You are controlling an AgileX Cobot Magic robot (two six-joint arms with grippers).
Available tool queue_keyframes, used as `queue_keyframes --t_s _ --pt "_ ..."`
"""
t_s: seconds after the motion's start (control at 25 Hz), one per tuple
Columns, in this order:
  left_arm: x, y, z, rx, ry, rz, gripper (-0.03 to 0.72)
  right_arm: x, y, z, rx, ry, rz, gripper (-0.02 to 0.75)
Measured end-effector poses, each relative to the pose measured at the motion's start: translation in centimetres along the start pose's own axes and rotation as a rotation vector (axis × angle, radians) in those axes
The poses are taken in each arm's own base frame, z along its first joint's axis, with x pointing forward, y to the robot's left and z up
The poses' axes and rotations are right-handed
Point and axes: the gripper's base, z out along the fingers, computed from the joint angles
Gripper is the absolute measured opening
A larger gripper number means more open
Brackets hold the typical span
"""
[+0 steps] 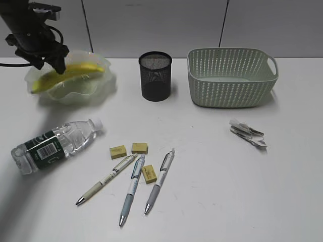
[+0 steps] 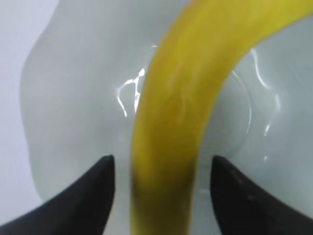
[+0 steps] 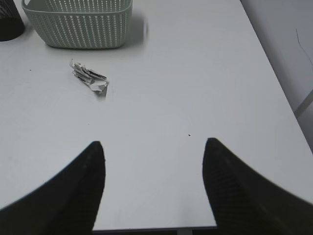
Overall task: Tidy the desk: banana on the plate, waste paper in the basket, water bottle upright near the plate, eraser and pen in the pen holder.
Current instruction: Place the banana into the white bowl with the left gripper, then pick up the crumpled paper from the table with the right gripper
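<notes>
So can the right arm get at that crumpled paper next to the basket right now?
Probably yes. The right gripper is open and holds nothing, and only bare table lies between it and the waste paper, which sits apart from the basket.

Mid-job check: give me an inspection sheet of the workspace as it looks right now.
Surface: white table, no spills seen.
Job's things: banana on plate; water bottle lying down; three pens and three erasers loose; pen holder upright; waste paper outside basket.
Clutter: nothing seen.
Grippers: left tool open astride the banana; right tool open, empty, above the table.
Cables: black cable behind left arm.
Surroundings: grey panelled wall.
</notes>
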Motion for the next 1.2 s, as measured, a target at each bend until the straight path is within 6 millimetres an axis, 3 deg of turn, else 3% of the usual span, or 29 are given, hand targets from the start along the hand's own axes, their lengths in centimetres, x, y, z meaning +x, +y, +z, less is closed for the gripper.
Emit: queue_keyframes --t_s 0.12,0.24,0.32,0.56,0.76,0.96,1.08,1.2 --pt "0.1 0.2 -0.2 -0.02 0.015 -0.002 0.603 0.0 0.0 0.0 0.0 0.0 0.0 0.5" --pt "0.3 0.2 -1.3 -0.024 0.03 -0.004 0.597 0.0 0.0 0.0 0.0 0.0 0.0 0.5" --pt "0.2 0.2 -3.1 -0.023 0.013 -0.013 0.567 0.0 0.0 0.0 0.0 0.0 0.0 0.5" --pt "0.2 -0.1 -11.8 -0.025 -0.126 -0.063 0.466 0.0 0.0 0.0 0.0 0.0 0.0 0.5" --pt "1.2 -0.4 -19.8 -0.036 -0.284 -0.116 0.435 0.0 0.0 0.0 0.0 0.0 0.0 0.5" --pt "5.3 -1.4 -27.5 -0.038 -0.401 -0.136 0.42 0.0 0.0 0.0 0.0 0.0 0.0 0.5" --pt "9.0 -2.1 -29.1 -0.026 -0.381 -0.139 0.419 0.0 0.0 0.0 0.0 0.0 0.0 0.5" --pt "13.2 -2.9 -28.9 -0.015 -0.319 -0.144 0.418 0.0 0.0 0.0 0.0 0.0 0.0 0.5"
